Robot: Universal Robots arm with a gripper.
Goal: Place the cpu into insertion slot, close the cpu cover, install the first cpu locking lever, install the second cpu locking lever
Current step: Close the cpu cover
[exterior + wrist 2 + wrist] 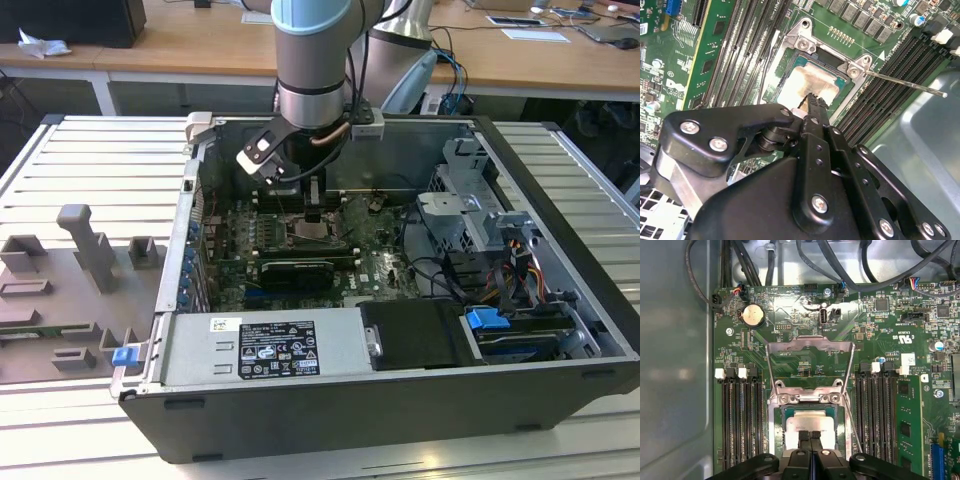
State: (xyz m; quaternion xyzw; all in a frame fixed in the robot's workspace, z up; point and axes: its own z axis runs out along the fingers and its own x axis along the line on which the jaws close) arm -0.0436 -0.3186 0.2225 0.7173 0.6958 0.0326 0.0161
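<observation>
We've got the gripper (810, 436) with its jaws pressed together, nothing between them, tips over the cpu (794, 426). The cpu sits flat in the insertion slot (774, 420), and the cpu cover (790, 344) is flipped open.

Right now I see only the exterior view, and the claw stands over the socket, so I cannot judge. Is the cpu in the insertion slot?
Observer: Yes. In both wrist views the cpu lies flat inside the insertion slot, directly beneath the claw.
Operator: Is the cpu cover down over it?
Observer: No. In the first wrist view the cpu cover is swung open, lifted away from the cpu.
Operator: And the locking levers?
Observer: In the second wrist view one lever sticks out free beside the slot, not latched.
</observation>
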